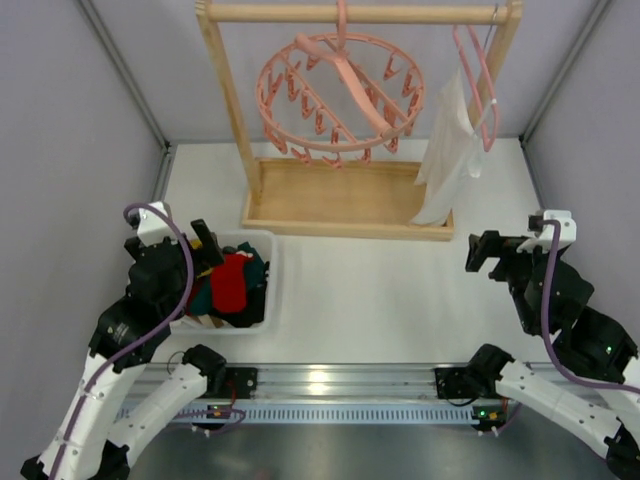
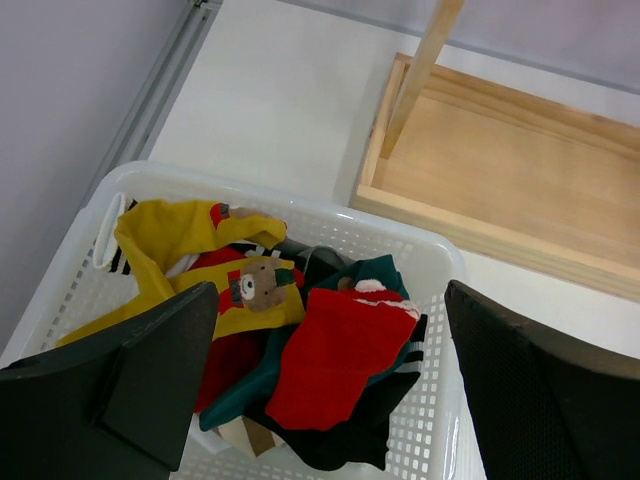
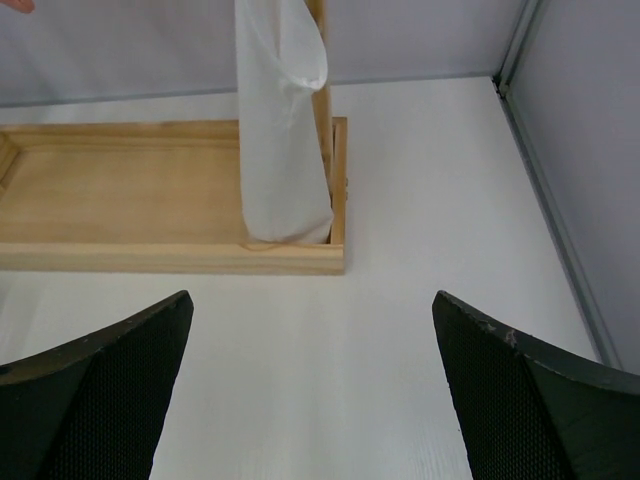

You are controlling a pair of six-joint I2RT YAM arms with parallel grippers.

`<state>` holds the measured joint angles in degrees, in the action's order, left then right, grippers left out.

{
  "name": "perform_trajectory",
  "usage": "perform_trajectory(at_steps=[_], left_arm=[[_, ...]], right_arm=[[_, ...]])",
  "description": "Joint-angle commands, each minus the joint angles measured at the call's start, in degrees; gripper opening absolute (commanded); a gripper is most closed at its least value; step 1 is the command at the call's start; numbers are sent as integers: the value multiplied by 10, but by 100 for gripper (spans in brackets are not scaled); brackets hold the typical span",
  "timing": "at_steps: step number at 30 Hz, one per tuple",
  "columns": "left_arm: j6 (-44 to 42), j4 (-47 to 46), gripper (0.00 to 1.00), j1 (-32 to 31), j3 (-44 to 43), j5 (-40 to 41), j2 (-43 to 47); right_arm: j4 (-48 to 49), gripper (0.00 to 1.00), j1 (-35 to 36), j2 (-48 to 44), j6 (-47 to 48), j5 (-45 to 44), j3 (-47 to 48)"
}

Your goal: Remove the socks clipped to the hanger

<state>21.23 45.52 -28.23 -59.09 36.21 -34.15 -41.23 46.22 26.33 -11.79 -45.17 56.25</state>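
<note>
White table (image 1: 350, 280): socks (image 1: 232, 282) in basket (image 1: 273, 285) at 9 o'clock, hanger (image 1: 352, 85) at 12; left gripper (image 2: 325, 390), right gripper (image 3: 312, 390) both spread apart.

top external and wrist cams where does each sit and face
top external: above and behind the bases, looking down on the ring hanger and table; left arm and right arm show.
left wrist: on the left arm, looking down into the basket of socks; its open fingers show.
right wrist: on the right arm, facing the white cloth and wooden tray; its open fingers show.
shared: both wrist views catch the wooden tray.
</note>
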Motion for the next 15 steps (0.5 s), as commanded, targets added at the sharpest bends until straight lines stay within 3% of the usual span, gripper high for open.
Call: perform_trajectory(at_steps=[1,15], left_arm=[[-10,-16,98,2,24,-10,25],[16,-30,99,3,70,-11,45]], right_arm=[[-38,99,-7,-8,-10,-47,-3],[-41,99,-8,1,-21,-52,-32]])
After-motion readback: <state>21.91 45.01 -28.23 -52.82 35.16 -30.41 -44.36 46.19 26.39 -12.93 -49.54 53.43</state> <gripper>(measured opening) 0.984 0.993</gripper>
